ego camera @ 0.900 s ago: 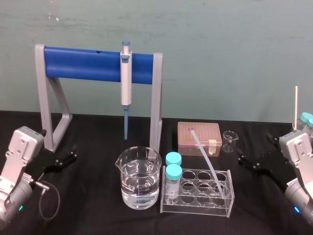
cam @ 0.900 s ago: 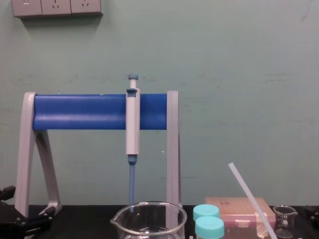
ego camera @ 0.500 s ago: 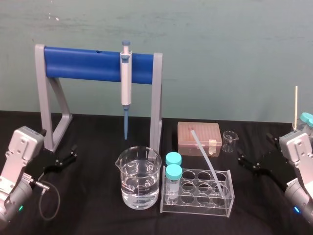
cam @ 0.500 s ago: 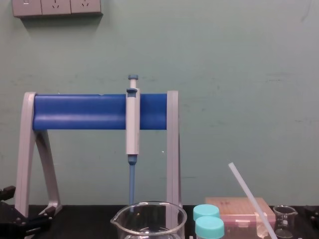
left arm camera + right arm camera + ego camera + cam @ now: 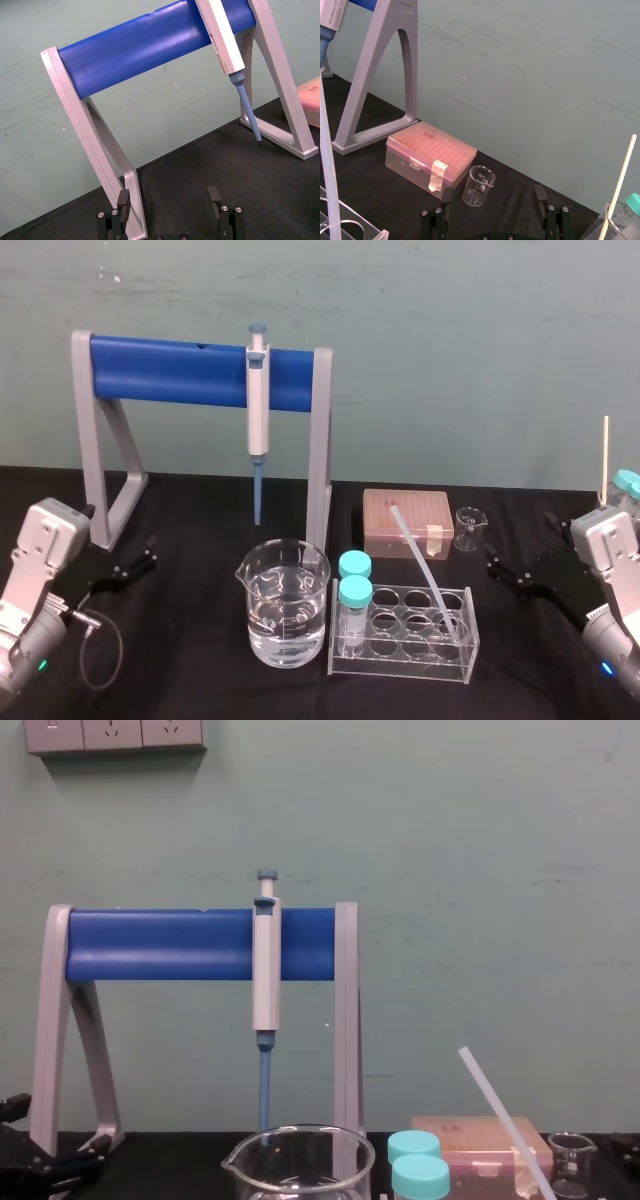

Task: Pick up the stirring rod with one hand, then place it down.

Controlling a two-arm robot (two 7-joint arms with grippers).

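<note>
Stirring rod runs off the chest view's bottom edge.

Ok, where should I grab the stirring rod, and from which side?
Take the stirring rod on its bare upper shaft, above the test tube rack, where it leans free toward the tip box. Probably come from the right with the open right gripper, jaws across the shaft.

Left hand, jaws apart, near blue-barred stand with pipette.

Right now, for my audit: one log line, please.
stirring rod: leaning in rack, ungrasped | left hand: open, far left | right hand: open, far right
</note>
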